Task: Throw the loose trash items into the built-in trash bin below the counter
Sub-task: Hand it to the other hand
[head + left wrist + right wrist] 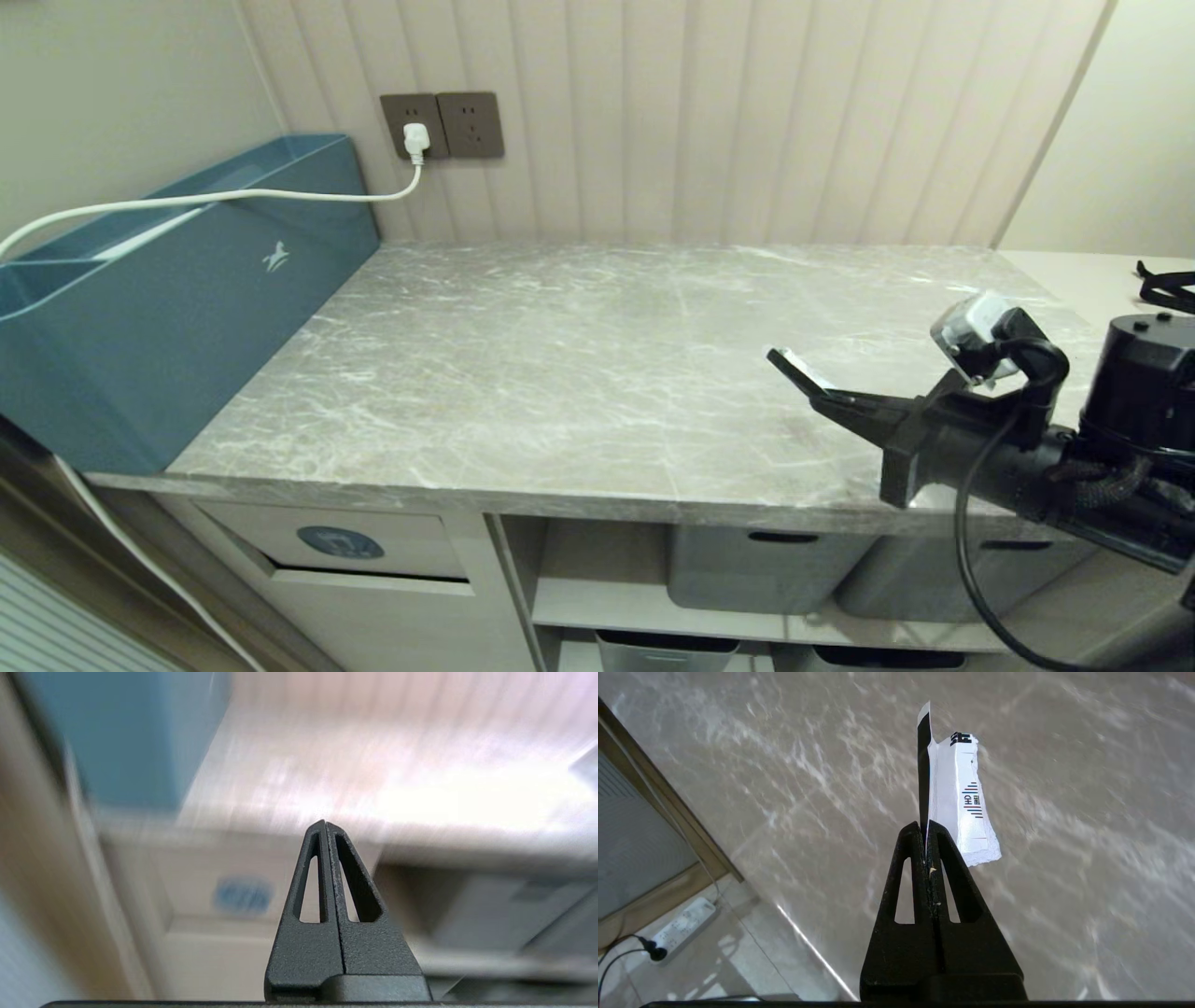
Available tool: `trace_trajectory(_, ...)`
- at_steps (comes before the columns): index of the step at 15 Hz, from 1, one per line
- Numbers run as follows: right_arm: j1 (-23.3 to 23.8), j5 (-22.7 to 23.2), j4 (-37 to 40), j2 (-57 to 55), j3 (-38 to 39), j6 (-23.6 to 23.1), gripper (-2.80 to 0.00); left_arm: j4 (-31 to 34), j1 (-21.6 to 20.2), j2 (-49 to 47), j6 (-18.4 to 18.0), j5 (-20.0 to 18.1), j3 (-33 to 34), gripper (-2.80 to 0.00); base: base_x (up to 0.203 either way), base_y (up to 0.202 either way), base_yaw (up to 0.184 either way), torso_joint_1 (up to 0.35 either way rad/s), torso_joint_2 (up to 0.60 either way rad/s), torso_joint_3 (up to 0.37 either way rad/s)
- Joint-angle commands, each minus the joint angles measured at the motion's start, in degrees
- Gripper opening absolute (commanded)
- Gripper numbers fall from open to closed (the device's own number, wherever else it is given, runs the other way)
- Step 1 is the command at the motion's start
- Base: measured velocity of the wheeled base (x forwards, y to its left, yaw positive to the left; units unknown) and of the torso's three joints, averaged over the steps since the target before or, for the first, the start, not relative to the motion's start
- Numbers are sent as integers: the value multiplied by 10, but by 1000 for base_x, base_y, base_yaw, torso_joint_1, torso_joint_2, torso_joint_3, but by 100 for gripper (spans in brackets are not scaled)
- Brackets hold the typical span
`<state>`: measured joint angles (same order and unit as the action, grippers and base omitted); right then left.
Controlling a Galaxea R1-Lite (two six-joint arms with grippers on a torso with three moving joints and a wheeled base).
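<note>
The right gripper (pixel 820 385) is seen over the right front part of the counter (pixel 579 355), jaws clenched on the wrapper (pixel 795 362), a slim black piece with a white end. In the right wrist view the right gripper (pixel 927 828) pinches the wrapper (pixel 959 798) at its lower edge; the black strip and the white printed part stick out straight past the fingertips, above the marble-look stone (pixel 808 788). Below and beside that gripper, a floor strip with a white power strip (pixel 684 928) is seen past the counter edge.

The left gripper (pixel 325 826) shows only in its own wrist view, jaws pressed together, nothing between them. Ahead of it and lower, the built-in trash bin (pixel 219 905) with its blue sticker (pixel 243 895) is seen blurred; the teal box (pixel 140 737) is up and to one side of the fingers, grey tubs (pixel 490 905) to the other.

In the head view the bin flap (pixel 373 546) with sticker (pixel 340 542) sits under the counter's left end, well apart from the right gripper. The teal box (pixel 168 308) stands on the left end of the counter, a white cable (pixel 233 197) running over it to a wall socket (pixel 416 126). Grey tubs (pixel 766 565) are on shelves below the gripper. The tan cardboard scrap is not made out anywhere.
</note>
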<state>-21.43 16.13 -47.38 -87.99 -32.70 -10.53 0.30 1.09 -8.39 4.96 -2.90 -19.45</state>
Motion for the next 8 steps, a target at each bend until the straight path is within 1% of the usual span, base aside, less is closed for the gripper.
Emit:
trace_trajectory(1, -10, 4, -3, -39, -34, 0, -280, -1, 14, -139, 17, -8, -100, -280, 0, 0, 0, 0, 0, 0)
trace_trajectory(2, -22, 6, -3, -56, -61, 1, -280, -5, 31, -233, 40, -24, -169, -280, 0, 0, 0, 0, 0, 0)
trace_trajectory(3, -38, 9, -3, -69, -83, 2, -280, -12, 47, -309, 64, -44, -220, -280, 0, 0, 0, 0, 0, 0)
trace_trajectory(4, -53, 13, -3, -75, -96, 1, -280, -20, 66, -385, 95, -77, -267, 0, 0, 0, 0, 0, 0, 0)
trace_trajectory(5, -66, 14, -4, -75, -97, -1, -280, -31, 83, -452, 118, -115, -303, 0, 0, 0, 0, 0, 0, 0)
trace_trajectory(6, -75, 13, -4, -71, -97, -1, -280, -43, 101, -509, 132, -151, -329, 0, 0, 0, 0, 0, 0, 0)
trace_trajectory(8, -80, 14, -4, -53, -90, 2, -280, -66, 153, -604, 152, -217, -361, 0, 0, 0, 0, 0, 0, 0)
